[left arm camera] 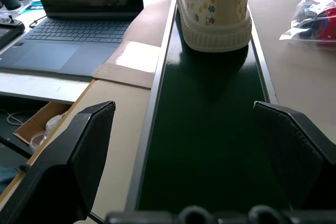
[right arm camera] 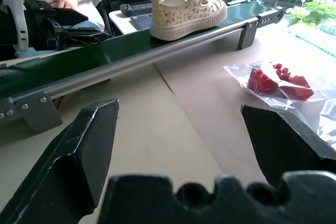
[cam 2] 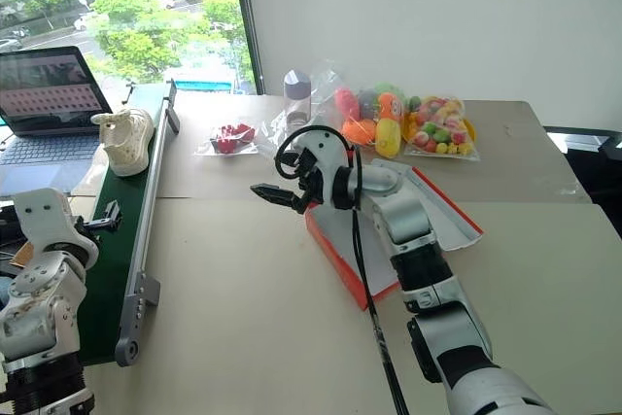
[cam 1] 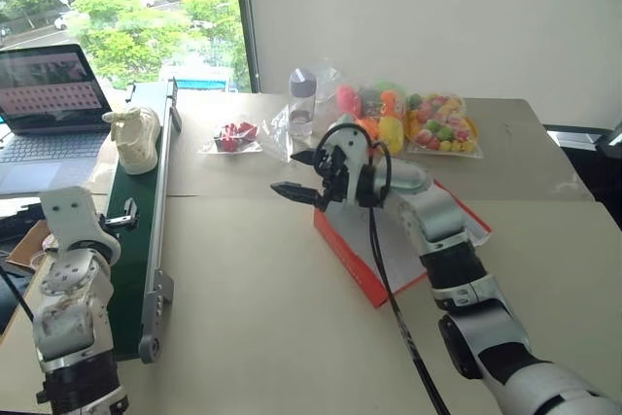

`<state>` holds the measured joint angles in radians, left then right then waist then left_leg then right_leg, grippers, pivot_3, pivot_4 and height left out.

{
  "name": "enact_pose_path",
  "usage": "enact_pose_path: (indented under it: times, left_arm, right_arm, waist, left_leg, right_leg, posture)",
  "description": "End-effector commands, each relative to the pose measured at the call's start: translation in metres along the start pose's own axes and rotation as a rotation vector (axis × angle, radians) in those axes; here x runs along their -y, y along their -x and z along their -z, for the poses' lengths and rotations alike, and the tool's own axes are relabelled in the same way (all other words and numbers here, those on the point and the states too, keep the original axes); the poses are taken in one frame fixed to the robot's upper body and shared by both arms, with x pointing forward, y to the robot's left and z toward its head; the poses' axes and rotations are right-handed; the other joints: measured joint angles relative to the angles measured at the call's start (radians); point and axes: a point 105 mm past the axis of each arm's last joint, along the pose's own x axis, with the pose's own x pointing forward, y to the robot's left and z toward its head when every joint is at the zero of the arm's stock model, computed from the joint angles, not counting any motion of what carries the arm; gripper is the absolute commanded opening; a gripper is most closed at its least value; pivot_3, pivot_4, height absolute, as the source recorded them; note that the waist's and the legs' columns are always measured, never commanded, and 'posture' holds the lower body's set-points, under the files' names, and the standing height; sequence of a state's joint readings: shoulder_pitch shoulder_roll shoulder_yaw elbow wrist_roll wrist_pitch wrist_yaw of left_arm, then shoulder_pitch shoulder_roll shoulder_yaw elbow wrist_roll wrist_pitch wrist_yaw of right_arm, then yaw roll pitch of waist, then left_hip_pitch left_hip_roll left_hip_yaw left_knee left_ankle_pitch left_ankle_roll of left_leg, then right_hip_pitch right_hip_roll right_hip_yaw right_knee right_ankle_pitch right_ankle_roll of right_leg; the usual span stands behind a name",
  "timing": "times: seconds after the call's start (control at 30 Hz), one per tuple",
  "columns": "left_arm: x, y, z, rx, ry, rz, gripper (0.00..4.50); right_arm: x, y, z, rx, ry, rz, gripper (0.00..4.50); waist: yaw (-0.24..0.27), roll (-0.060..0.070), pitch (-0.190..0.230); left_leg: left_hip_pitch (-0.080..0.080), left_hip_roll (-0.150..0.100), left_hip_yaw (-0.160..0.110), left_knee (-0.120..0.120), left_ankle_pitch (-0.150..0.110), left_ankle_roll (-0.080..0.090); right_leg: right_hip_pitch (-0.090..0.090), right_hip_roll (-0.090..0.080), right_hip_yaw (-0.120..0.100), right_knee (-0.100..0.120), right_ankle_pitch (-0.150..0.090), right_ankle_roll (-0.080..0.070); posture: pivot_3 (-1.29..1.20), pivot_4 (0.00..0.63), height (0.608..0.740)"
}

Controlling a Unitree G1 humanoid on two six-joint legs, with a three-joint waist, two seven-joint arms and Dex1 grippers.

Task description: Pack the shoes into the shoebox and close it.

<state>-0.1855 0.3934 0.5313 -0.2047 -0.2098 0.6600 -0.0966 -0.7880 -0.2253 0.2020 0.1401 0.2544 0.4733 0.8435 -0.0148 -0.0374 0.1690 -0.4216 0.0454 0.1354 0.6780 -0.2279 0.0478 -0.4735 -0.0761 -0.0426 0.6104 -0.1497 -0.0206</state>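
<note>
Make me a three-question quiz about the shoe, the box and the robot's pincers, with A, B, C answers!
1. Where is the shoe?
A. inside the shoebox
B. on the green belt
C. on the laptop

2. What colour is the outside of the shoebox?
A. red-orange
B. blue
C. black

3. How is the left pincer?
A. shut on the shoe
B. shut on nothing
C. open and empty

Answers: 1 B, the cream shoe stands upright at the far end of the green belt. 2 A, its side wall is red-orange, with white inside. 3 C, in the left wrist view its two fingers stand wide apart with bare belt between them; the shoe is farther along, untouched.
</note>
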Motion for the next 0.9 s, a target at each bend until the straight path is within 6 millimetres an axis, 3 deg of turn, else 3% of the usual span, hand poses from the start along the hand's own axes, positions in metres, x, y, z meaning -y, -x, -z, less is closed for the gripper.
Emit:
enact_pose_path:
  times: [0.03,0.43,0.67,0.83,0.9]
  left_arm:
    - [0.005,-0.002,-0.011,0.034,0.019,0.040,4.50]
    - [0.008,-0.004,-0.004,-0.009,0.036,0.053,4.50]
    - [0.014,-0.003,0.014,-0.114,0.114,0.075,4.50]
    - [0.015,-0.001,0.026,-0.177,0.192,0.071,3.26]
    - [0.016,-0.001,0.026,-0.183,0.204,0.072,3.03]
  right_arm:
    - [-0.001,0.004,-0.010,0.017,0.034,0.013,4.41]
    - [0.001,0.007,-0.006,-0.009,0.042,0.028,4.41]
    - [0.008,0.009,-0.007,-0.016,0.052,0.054,4.41]
    - [0.015,0.012,-0.005,-0.034,0.065,0.088,4.50]
    - [0.017,0.012,-0.004,-0.041,0.067,0.099,4.50]
  waist:
    - [0.000,0.000,0.000]
    - [-0.001,0.000,0.000]
    - [0.001,0.000,0.000]
    - [0.006,0.000,0.000]
    - [0.006,0.000,0.000]
  left_leg:
    - [0.000,0.000,0.000,0.000,0.000,0.000]
    - [0.000,0.000,0.000,0.000,0.001,-0.001]
    - [0.000,0.000,0.000,0.000,0.001,-0.001]
    - [0.001,0.000,-0.001,0.000,0.001,-0.002]
    - [0.002,0.000,-0.001,0.000,0.002,-0.003]
  right_leg:
    - [0.000,0.000,0.000,0.000,0.000,0.000]
    - [0.000,0.000,0.000,0.000,0.000,0.000]
    - [0.000,0.000,0.000,0.001,0.000,0.001]
    - [0.001,0.000,-0.001,0.001,-0.001,0.002]
    - [0.001,0.000,-0.001,0.001,-0.002,0.004]
  posture:
    - [0.00,0.150,0.740]
    - [0.00,0.150,0.740]
    - [0.00,0.150,0.740]
    - [0.00,0.150,0.740]
    - [0.00,0.150,0.740]
